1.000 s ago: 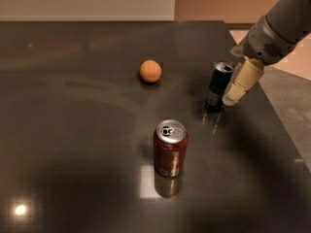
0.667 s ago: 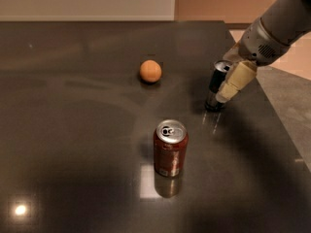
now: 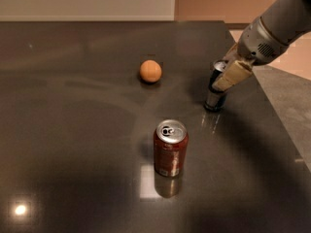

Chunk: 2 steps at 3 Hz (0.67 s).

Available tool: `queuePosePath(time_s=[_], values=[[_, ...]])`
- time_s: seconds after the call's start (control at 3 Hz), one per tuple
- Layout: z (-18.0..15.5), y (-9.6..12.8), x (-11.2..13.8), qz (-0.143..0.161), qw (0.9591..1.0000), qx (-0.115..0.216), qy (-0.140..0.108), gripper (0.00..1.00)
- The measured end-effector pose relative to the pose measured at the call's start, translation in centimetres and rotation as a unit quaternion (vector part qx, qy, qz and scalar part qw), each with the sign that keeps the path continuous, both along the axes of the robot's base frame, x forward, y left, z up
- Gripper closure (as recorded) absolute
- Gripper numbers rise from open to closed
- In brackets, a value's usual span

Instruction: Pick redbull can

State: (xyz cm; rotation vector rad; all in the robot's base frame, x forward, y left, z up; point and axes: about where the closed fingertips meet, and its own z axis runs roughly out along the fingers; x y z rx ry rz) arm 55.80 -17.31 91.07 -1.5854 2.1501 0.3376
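My gripper point(image 3: 229, 75) is right up against the redbull can point(image 3: 214, 95), over by the table's point(image 3: 73, 130) right edge. Can't tell if my jaws have it. It's tall and skinny, so an off-centre squeeze could tip it.

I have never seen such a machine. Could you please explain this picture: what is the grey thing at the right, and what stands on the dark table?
The grey thing is a robot arm reaching in from the upper right. At its end is the gripper, the part that grasps things. A single camera looks down on the table. On it stand a slim blue-and-silver redbull can and, nearer the camera, a shorter red soda can. A small orange ball lies farther back. The gripper is at the upper part of the redbull can. Whether it already holds the can, I cannot tell.
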Motion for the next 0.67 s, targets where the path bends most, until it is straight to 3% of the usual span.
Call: queuePosePath(time_s=[0.33,0.67], values=[[1.8,1.0,-0.3,0.017,0.9997,0.015,-0.003,0.88],[4.2,2.3,-0.9,0.042,0.9989,0.019,-0.009,1.00]])
